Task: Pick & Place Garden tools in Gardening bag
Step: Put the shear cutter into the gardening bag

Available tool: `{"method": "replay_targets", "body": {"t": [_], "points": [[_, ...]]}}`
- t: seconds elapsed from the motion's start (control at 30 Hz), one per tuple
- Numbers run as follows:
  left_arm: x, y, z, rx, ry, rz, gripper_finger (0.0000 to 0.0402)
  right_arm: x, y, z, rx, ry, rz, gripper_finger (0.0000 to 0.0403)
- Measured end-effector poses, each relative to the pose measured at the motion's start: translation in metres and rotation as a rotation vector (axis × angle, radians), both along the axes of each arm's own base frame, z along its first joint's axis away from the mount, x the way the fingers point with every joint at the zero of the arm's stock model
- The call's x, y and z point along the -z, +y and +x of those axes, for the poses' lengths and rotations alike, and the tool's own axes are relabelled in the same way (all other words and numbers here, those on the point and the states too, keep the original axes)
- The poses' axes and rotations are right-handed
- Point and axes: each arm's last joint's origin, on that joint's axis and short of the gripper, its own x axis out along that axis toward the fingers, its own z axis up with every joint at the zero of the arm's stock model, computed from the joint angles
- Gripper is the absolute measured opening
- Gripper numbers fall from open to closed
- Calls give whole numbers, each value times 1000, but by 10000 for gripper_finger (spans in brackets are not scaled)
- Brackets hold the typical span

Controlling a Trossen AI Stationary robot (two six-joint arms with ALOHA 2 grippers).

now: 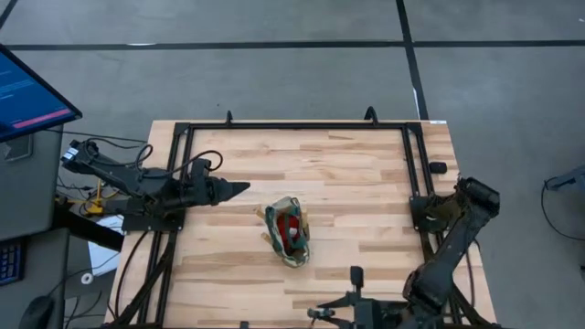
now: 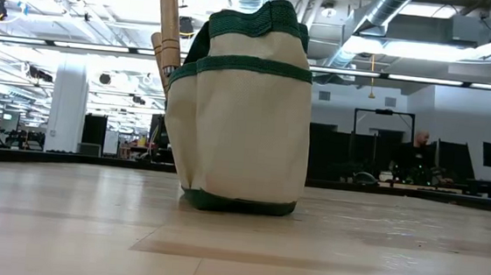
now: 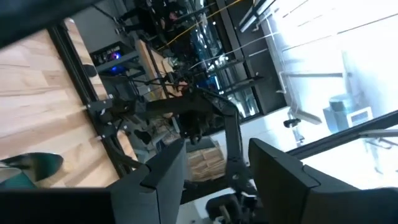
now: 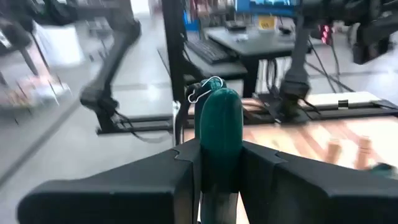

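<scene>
Table point(image 1: 366, 174): we are seeing the bag standing mid-table.
Bag point(image 1: 289, 232): it is holding wooden handles point(image 2: 168, 26) and a red item point(image 1: 291, 224).
Left gripper point(image 1: 239, 188): fingers are gaping, empty, near the bag.
Right gripper point(image 4: 217, 163): we are clamping a green handle point(image 4: 217, 134), well apart.

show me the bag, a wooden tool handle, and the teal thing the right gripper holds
bag point(image 2: 246, 129), low view, on its tan front panel
wooden handle point(image 2: 168, 17), low view, on the shaft sticking up above the bag's rim
teal handle point(image 4: 218, 134), right wrist view, between the right gripper's fingers
</scene>
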Motion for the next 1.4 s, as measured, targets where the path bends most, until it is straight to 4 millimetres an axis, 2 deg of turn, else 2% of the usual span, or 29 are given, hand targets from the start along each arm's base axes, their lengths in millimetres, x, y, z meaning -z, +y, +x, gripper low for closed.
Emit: {"method": "replay_targets", "body": {"t": [0.1, 0.23, 0.4, 0.53, 0.87, 1.13, 1.23, 1.4], "points": [[0, 0, 1, -5, 7, 18, 175, 30, -3, 4, 2, -92, 49, 63], [1, -1, 2, -8, 14, 31, 174, 69, -30, 14, 56, -200, 112, 63], [2, -2, 4, -6, 20, 35, 174, 87, -63, 27, 52, -283, 160, 63], [2, -2, 5, -5, 23, 37, 175, 90, -73, 38, -8, -269, 160, 63], [2, -2, 5, -4, 23, 37, 173, 104, -92, 55, 28, -154, 111, 63], [2, -2, 5, -4, 23, 37, 173, 90, -101, 73, 61, -93, 30, 63], [2, -2, 5, -4, 23, 37, 173, 87, -101, 76, 71, -41, -11, 63], [2, -3, 5, -3, 23, 37, 172, 84, -102, 77, 101, -53, -8, 63]]}}
